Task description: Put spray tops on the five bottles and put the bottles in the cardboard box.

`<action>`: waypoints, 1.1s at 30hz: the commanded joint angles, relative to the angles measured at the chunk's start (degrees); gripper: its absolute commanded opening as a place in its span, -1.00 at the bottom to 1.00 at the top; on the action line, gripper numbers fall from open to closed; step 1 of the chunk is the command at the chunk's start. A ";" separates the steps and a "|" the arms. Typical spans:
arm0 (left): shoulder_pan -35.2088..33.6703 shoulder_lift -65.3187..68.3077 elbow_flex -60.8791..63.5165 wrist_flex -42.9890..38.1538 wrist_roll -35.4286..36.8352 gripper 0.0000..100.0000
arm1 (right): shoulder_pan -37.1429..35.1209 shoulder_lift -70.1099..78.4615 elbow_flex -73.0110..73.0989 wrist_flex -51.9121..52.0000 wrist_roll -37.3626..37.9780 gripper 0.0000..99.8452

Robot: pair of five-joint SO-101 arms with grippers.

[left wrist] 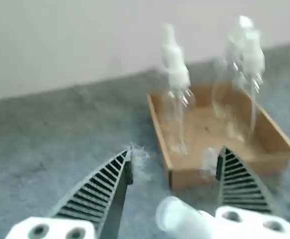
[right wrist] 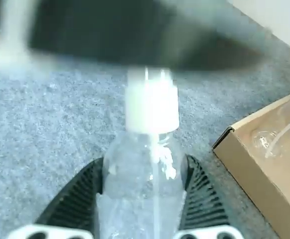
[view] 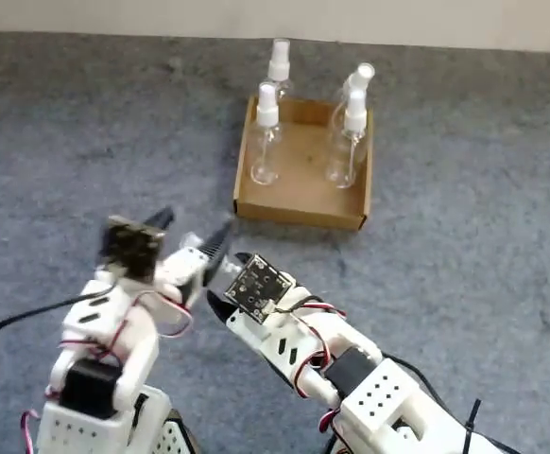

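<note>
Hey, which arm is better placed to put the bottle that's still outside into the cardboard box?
Right. The right gripper is shut on the bottle, whose spray top is on, and the cardboard box is close ahead. The left gripper stands open.

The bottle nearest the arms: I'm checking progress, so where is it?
In the right wrist view, the bottle sits clamped in the right end effector, above the carpet, just short of the cardboard box.

Between two standing bottles (view: 266,142) the cardboard box (view: 303,168) floor lies bare; carpet (view: 464,189) around it open.
</note>
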 commanded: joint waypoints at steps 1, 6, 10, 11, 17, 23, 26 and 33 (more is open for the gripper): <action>-4.26 -6.99 -2.07 1.23 0.35 -0.53 | 3.30 -1.63 -0.84 -1.10 0.62 -0.99; -7.69 -10.77 1.19 2.02 0.26 -0.62 | 12.70 -1.27 -4.97 -0.75 -5.63 -0.99; -7.08 -6.02 1.71 0.35 0.18 -0.63 | 16.22 -1.10 -17.98 8.04 -8.00 -0.99; -6.81 -4.35 1.71 -0.53 0.18 -0.63 | 16.22 -1.10 -21.23 10.24 -8.18 -0.99; -0.75 7.25 0.84 -3.34 -1.32 -0.63 | 16.13 1.36 -35.21 13.14 -7.91 -0.99; 5.85 10.95 -2.07 0.18 -4.66 -0.41 | 16.04 16.92 -42.24 15.34 -8.35 -0.99; 6.29 9.63 -3.65 3.08 -4.66 -0.36 | 16.04 23.16 -46.20 15.34 -8.44 -0.99; 5.93 8.40 -0.66 0.88 -4.66 -0.36 | 12.44 27.91 -51.91 21.23 -13.63 -0.99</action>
